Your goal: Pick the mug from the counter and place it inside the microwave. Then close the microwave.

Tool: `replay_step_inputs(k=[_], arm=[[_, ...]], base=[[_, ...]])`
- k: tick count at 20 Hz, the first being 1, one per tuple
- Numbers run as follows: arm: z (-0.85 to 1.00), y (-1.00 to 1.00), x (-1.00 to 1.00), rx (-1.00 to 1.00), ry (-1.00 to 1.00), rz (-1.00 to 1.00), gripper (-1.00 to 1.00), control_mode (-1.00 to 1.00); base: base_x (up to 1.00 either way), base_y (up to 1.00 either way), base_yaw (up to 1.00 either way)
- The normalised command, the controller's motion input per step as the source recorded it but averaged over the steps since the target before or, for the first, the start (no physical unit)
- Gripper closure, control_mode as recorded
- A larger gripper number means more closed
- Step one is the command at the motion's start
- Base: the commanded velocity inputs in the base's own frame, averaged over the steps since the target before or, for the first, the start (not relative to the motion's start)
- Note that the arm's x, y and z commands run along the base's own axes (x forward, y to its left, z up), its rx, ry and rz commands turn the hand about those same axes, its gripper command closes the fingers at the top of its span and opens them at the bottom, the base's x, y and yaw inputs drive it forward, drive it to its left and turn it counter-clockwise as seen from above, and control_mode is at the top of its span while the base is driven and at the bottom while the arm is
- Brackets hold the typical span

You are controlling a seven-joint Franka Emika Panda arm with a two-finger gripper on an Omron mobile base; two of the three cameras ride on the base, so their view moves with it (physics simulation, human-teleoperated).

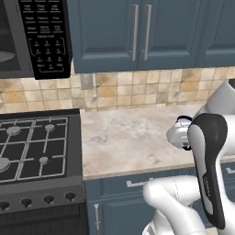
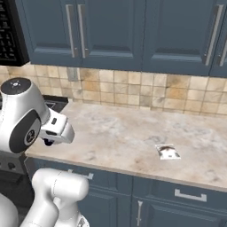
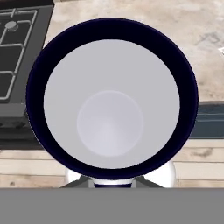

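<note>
the gripper (image 3: pixel 113 181) is clamped on the one mug (image 3: pixel 111 98), up in the air above the counter (image 1: pixel 133 133) edge. one stove (image 1: pixel 36 147) at nine o'clock, one microwave (image 1: pixel 43 36) at eleven.

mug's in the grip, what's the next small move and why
Probably carry the light grey mug with the dark navy rim up and left toward the black over-range microwave: the end effector looks shut on it, off the beige marbled counter, and the microwave's inside looks open.
</note>
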Motion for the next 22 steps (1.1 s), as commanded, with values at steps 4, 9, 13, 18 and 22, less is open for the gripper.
replay_step_inputs(k=[4,9,13,18,22], arm=[[0.0,0.0,0.0,0.0,0.0,0.0,1.0,1.0],[0.0,0.0,0.0,0.0,0.0,0.0,1.0,1.0],[0.0,0.0,0.0,0.0,0.0,0.0,1.0,1.0],[0.0,0.0,0.0,0.0,0.0,0.0,1.0,1.0],[0.0,0.0,0.0,0.0,0.0,0.0,1.0,1.0]], base=[[-0.14,0.67,0.19],[-0.19,0.75,0.28],[-0.54,0.8,0.27],[-0.57,0.79,0.17],[-0.24,0.81,0.02]])
